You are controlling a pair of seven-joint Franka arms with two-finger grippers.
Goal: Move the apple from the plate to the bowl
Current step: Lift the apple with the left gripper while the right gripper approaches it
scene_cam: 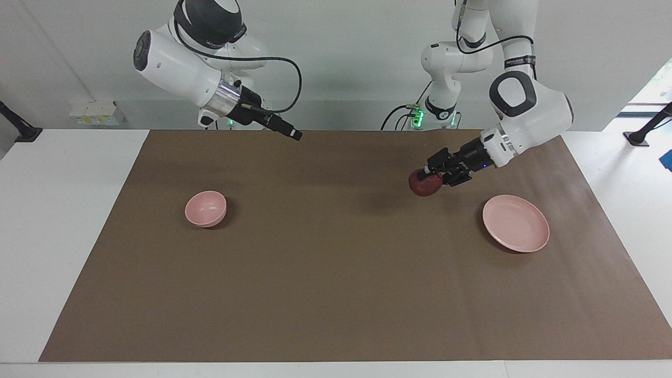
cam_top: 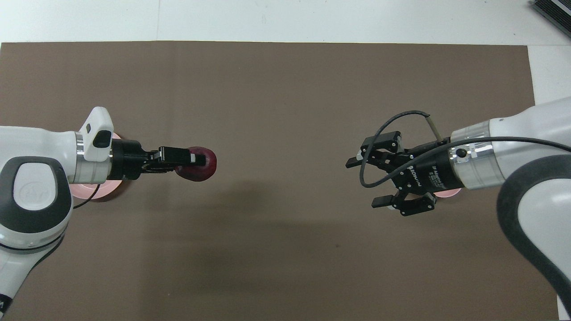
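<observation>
The left gripper (scene_cam: 428,177) is clamped on the apple (scene_cam: 425,184) and holds it in the air over the brown mat (scene_cam: 336,294), between the plate (scene_cam: 516,230) and the middle of the table. In the overhead view the dark red apple (cam_top: 198,163) sticks out from the fingertips of this gripper (cam_top: 192,159), and the arm hides most of the plate (cam_top: 96,191) below it. The plate is empty and lies flat on the mat toward the left arm's end of the table. The bowl (scene_cam: 206,208) stands on the mat toward the right arm's end, well apart from the apple and with nothing in it. The right gripper (cam_top: 370,180) has its fingers spread wide and holds nothing; it is raised over the mat. From above it covers most of the bowl (cam_top: 448,192), but in the facing view this gripper (scene_cam: 295,135) is high up and touches nothing.
</observation>
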